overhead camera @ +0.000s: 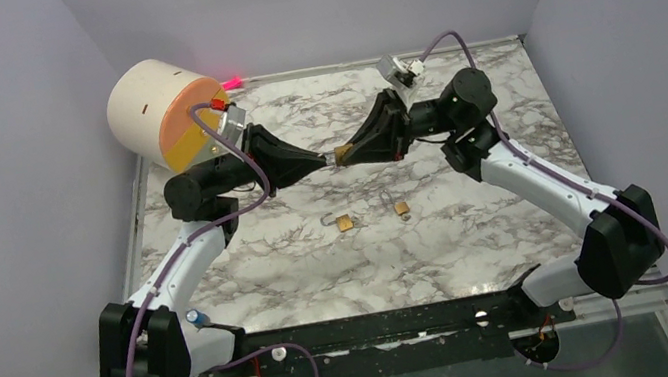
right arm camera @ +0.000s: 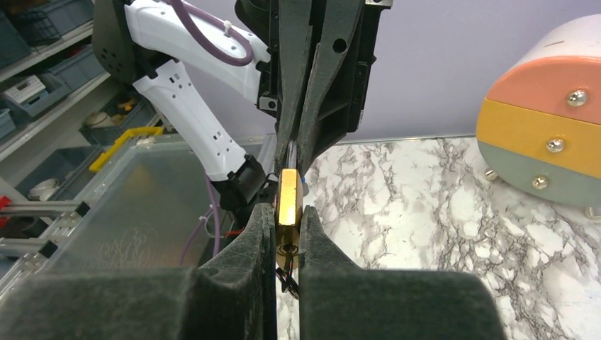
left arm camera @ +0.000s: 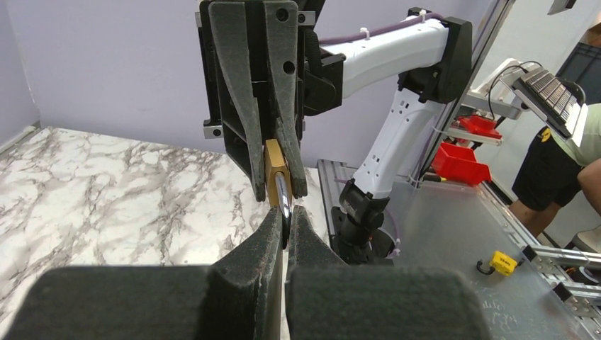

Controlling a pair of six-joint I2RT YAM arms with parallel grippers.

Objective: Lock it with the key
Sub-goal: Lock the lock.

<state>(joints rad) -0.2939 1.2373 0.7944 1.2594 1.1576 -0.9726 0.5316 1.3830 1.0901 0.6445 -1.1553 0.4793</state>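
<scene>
The round drawer unit [overhead camera: 162, 111] sits at 10 o'clock on the bench [overhead camera: 478, 226]. Its orange, yellow and grey-green drawer fronts are all closed, so their contents are hidden. In the left wrist view, red bins [left arm camera: 461, 163] stand off the bench at 3 o'clock, and what they hold is too small to tell.

The bench top is white marble with grey veins, enclosed by plain lilac walls [overhead camera: 310, 0]. Above its middle the left gripper [overhead camera: 324, 158] and right gripper [overhead camera: 344, 155] meet tip to tip. The right jaws are clenched on the brass padlock [right arm camera: 289, 200]. The left jaws are pinched on the padlock's thin silvery shackle.

At 6 o'clock from that meeting point a loose padlock [overhead camera: 344, 222] lies on the marble. A second loose padlock [overhead camera: 402, 208] lies just beside it at 3 o'clock.

The fingers cover the padlock's other end, so I cannot tell whether a key is seated in the keyhole.
</scene>
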